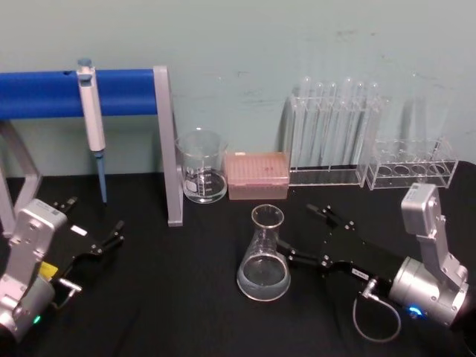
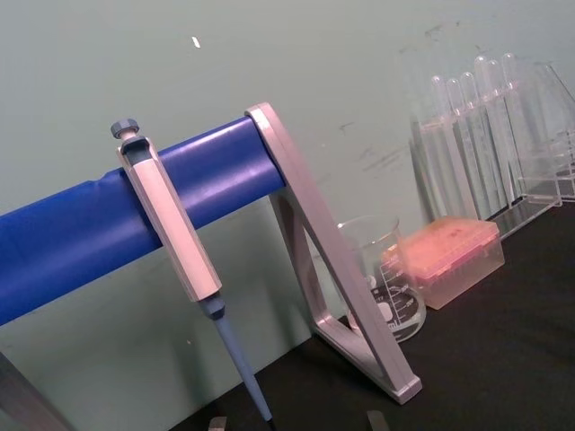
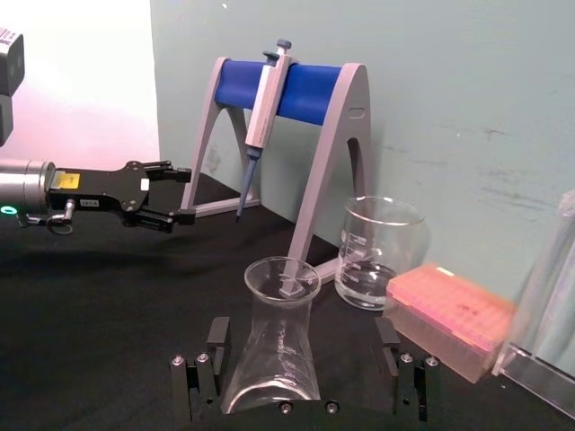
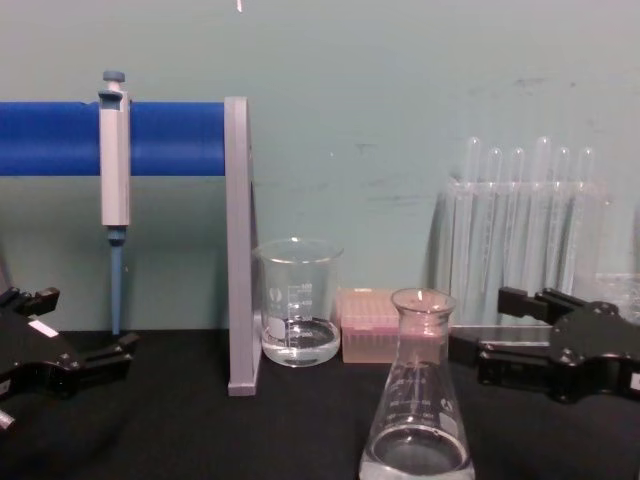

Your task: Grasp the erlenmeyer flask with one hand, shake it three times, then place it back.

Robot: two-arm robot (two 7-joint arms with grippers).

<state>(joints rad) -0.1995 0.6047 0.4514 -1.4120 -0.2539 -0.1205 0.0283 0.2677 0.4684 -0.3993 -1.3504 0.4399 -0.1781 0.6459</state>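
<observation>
One white label (image 1: 77,231) on left tool (image 1: 97,214)

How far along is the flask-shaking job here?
Done: nothing shows as finished. In hand: the right gripper is open and still short of the erlenmeyer flask, which stands on the table. Left, it seems: closing, lifting, three shakes, setting down. The left gripper is parked, open.

The erlenmeyer flask (image 1: 264,256) is showing clear, the pipette tip box (image 1: 256,175) pink, the stand bar (image 1: 44,93) blue, the tabletop (image 1: 186,297) black.
</observation>
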